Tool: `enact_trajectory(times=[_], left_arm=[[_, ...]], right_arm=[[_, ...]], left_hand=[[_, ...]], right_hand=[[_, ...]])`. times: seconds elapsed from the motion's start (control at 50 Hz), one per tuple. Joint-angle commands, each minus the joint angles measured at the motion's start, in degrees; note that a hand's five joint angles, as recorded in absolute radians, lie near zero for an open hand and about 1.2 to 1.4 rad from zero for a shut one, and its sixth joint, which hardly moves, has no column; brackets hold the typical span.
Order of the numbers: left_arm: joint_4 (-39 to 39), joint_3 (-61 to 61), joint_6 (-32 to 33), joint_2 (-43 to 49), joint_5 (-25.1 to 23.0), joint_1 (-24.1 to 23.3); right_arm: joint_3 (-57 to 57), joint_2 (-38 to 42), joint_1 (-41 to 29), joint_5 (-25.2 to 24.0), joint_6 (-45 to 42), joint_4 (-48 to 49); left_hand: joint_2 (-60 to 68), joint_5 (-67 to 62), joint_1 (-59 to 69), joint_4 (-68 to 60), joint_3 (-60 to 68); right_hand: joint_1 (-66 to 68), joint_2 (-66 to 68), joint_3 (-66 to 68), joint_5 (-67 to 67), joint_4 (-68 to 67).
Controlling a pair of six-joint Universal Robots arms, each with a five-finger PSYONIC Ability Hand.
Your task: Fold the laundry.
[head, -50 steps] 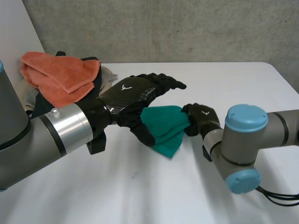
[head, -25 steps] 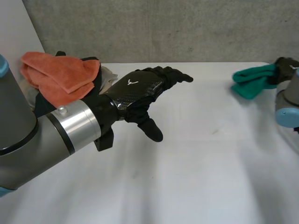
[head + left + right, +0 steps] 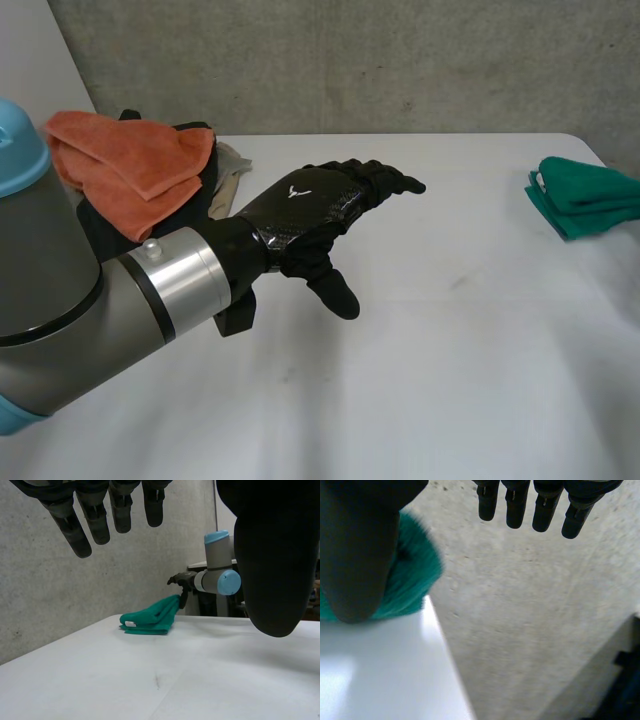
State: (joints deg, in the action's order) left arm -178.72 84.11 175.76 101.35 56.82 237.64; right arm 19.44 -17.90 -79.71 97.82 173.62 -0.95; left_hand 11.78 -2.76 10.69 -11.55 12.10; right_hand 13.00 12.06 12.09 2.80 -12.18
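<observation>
The folded green cloth (image 3: 585, 195) lies at the right edge of the table (image 3: 450, 380), well apart from the orange cloth (image 3: 130, 160) at the back left. The right hand (image 3: 357, 550) is at the green cloth's raised end, its fingers straight and its thumb spread away from them, gripping nothing, though it is hard to tell whether the thumb touches the cloth. The left hand (image 3: 300, 210) hovers over the middle of the table, fingers straight, thumb apart, empty.
</observation>
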Motion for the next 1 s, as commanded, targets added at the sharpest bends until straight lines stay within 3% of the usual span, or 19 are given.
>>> enact_trajectory(times=[0.02,0.1,0.16,0.32,0.34,0.4,0.46,0.56,0.66,0.84,0.86,0.94,1.0], left_arm=[[0.13,0.09,-0.06,-0.71,0.04,0.28],[0.22,-0.43,0.02,-2.2,1.44,0.98],[0.04,-1.22,0.02,-3.52,3.99,2.3],[-3.91,-6.84,1.78,-4.94,24.98,11.17],[-4.87,-8.5,3.96,-3.54,28.66,13.7],[-5.93,-12.28,12.37,2.15,31.42,19.41],[-6.29,-15.54,19.16,7.97,30.63,22.77],[-8.65,-24.75,28.4,23.41,26.42,28.74],[-11.99,-32.59,28.15,35.04,22.64,31.83],[-17.36,-46.83,23.85,51.04,18.33,33.94],[-17.36,-48.58,22.45,52.53,17.89,33.94],[-17.8,-50.35,20.33,53.08,18.32,33.51],[-18.85,-49.13,20.07,49.57,20.77,32.89]], right_arm=[[9.72,-7.92,-2.55,1.58,-7.86,2.88],[21.92,-17.67,-5.54,-1.14,-7.77,6.03],[33.96,-26.9,-8.0,-3.42,-7.59,14.55],[64.99,-48.79,-15.38,-14.14,-8.12,43.55],[67.54,-50.28,-16.09,-15.72,-8.38,45.58],[75.99,-55.83,-18.81,-22.22,-9.7,48.15],[80.57,-57.77,-21.8,-26.89,-11.11,45.17],[82.24,-56.81,-25.32,-27.08,-14.09,34.28],[81.98,-52.95,-27.34,-24.62,-18.48,25.04],[83.82,-51.27,-27.52,-21.36,-20.07,26.61],[84.0,-51.35,-27.43,-21.27,-19.99,26.61],[84.79,-51.97,-27.08,-20.83,-19.99,26.7],[84.97,-52.49,-26.55,-20.66,-19.99,26.79]], left_hand=[[-1.78,2.76,-0.69,1.55,-2.1],[-1.78,2.76,-0.69,1.55,-2.1],[-1.78,2.76,-0.69,1.55,-2.1],[-1.78,2.76,-0.69,1.55,-2.1],[-1.78,2.76,-0.69,1.55,-2.1],[-1.78,2.76,-0.69,1.55,-2.1],[-1.78,2.76,-0.69,1.55,-2.1],[-1.78,2.76,-0.69,1.55,-2.1],[-1.78,2.76,-0.69,1.55,-2.1],[-0.93,1.92,0.15,0.7,-1.26],[16.75,-15.77,17.84,-16.99,16.43],[68.08,-67.1,69.17,-68.31,67.76],[68.22,-67.24,69.31,-68.45,67.9]], right_hand=[[-3.0,-2.06,-2.09,-2.8,2.18],[-3.0,-2.06,-2.09,-2.8,2.18],[-3.0,-2.06,-2.09,-2.8,2.18],[-3.0,-2.06,-2.09,-2.8,2.18],[-3.0,-2.06,-2.09,-2.8,2.18],[-3.0,-2.06,-2.09,-2.8,2.18],[-3.0,-2.06,-2.09,-2.8,2.18],[-3.0,-2.06,-2.09,-2.8,2.18],[-3.0,-2.06,-2.09,-2.8,2.18],[-3.0,-2.06,-2.09,-2.8,2.18],[-3.0,-2.06,-2.09,-2.8,2.18],[-3.0,-2.06,-2.09,-2.8,2.18],[-3.0,-2.06,-2.09,-2.8,2.18]])
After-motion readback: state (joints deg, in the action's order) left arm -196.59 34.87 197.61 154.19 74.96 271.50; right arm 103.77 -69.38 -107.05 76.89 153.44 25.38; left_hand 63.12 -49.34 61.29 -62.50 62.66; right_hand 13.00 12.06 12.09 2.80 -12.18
